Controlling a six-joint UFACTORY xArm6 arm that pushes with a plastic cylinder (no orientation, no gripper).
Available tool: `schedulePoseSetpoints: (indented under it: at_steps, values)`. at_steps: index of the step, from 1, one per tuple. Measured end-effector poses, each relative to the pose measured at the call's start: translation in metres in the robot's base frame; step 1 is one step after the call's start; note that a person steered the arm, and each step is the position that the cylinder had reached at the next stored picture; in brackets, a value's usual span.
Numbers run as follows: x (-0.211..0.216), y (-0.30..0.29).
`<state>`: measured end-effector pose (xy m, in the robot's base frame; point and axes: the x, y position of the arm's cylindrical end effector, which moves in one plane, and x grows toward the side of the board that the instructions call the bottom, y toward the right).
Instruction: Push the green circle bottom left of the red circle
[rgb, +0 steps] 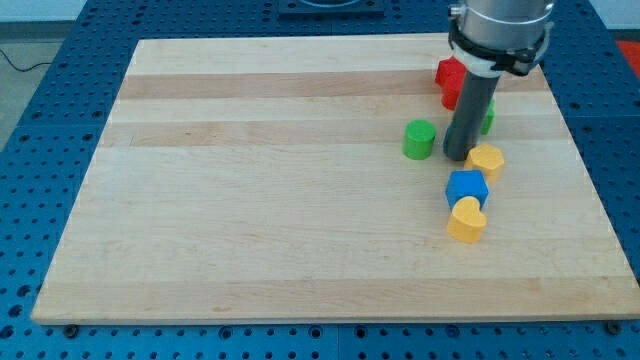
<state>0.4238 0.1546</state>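
On a wooden board (300, 200), my tip (458, 157) rests just right of the one green circle (419, 139), which sits lower left of the red blocks (451, 78). The rod hides part of them and of a second green block (487, 117), so the red count is unclear. Below lie a yellow hexagon and a yellow heart flanking one blue block (467, 187). The arm carries no pincer.
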Motion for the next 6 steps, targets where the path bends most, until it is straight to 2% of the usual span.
schedulePoseSetpoints:
  at_steps: [1, 2, 3, 4, 5, 6]
  values:
    - [0.005, -0.003]
    - [0.022, -0.034]
    - [-0.003, -0.073]
    - [-0.050, -0.080]
    - [-0.058, -0.071]
    - [-0.049, -0.058]
